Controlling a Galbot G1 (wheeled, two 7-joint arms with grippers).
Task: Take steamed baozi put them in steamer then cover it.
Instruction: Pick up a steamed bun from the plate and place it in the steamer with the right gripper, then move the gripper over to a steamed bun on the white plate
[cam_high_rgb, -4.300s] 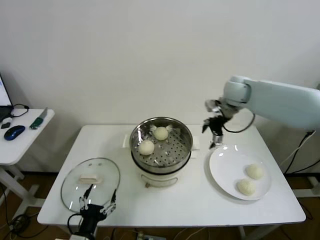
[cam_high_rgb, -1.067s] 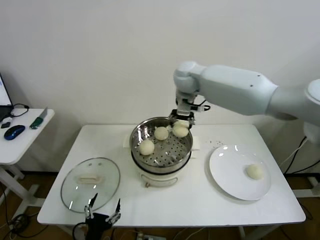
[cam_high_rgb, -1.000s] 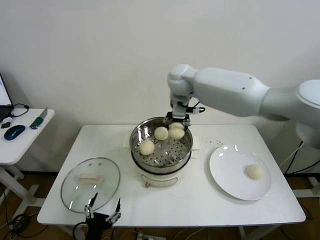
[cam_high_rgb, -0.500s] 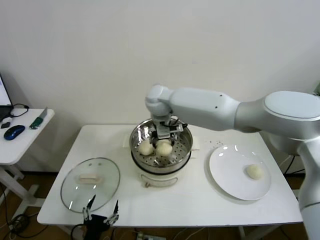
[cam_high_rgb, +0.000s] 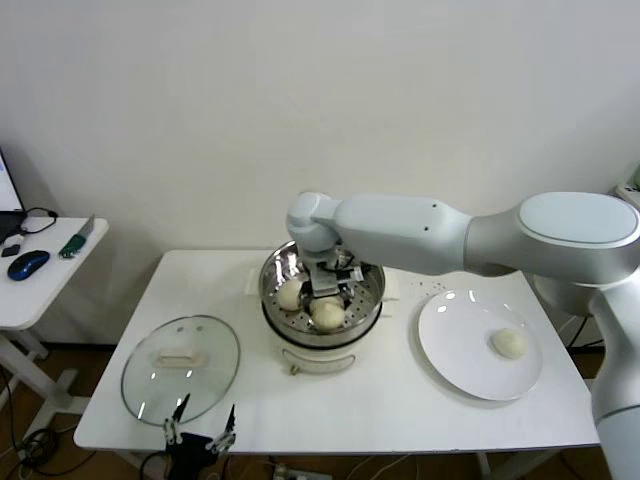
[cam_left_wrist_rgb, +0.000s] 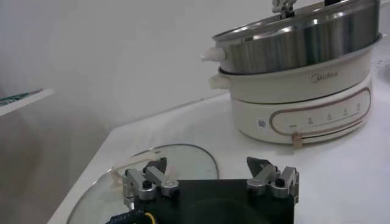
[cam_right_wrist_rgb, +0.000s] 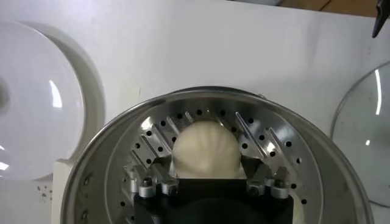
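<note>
My right gripper (cam_high_rgb: 328, 300) reaches down into the steel steamer (cam_high_rgb: 274, 276) and is opening around a cream-white baozi (cam_high_rgb: 328, 314), resting on the perforated bottom. The right wrist view shows this baozi (cam_right_wrist_rgb: 206, 146) between the two fingers (cam_right_wrist_rgb: 156, 175). A second baozi (cam_high_rgb: 290, 295) lies in the steamer to its left. Any third one is hidden under the arm. One baozi (cam_high_rgb: 510, 343) lies on the white plate (cam_high_rgb: 450, 340). The glass cover (cam_high_rgb: 180, 368) lies flat on the table at front left. My left gripper (cam_high_rgb: 200, 438) is open and empty at the front edge, just before the cover (cam_left_wrist_rgb: 183, 159).
The steamer sits on a white electric pot base (cam_left_wrist_rgb: 304, 103) at the table's middle. A side table (cam_high_rgb: 40, 270) at far left holds a mouse and small tools. The plate (cam_right_wrist_rgb: 30, 122) and the cover (cam_right_wrist_rgb: 365, 122) flank the steamer in the right wrist view.
My right gripper carried a baozi from the plate across and down to the steamer's front middle. The plate went from two baozi to one. The left arm moved down a little.
</note>
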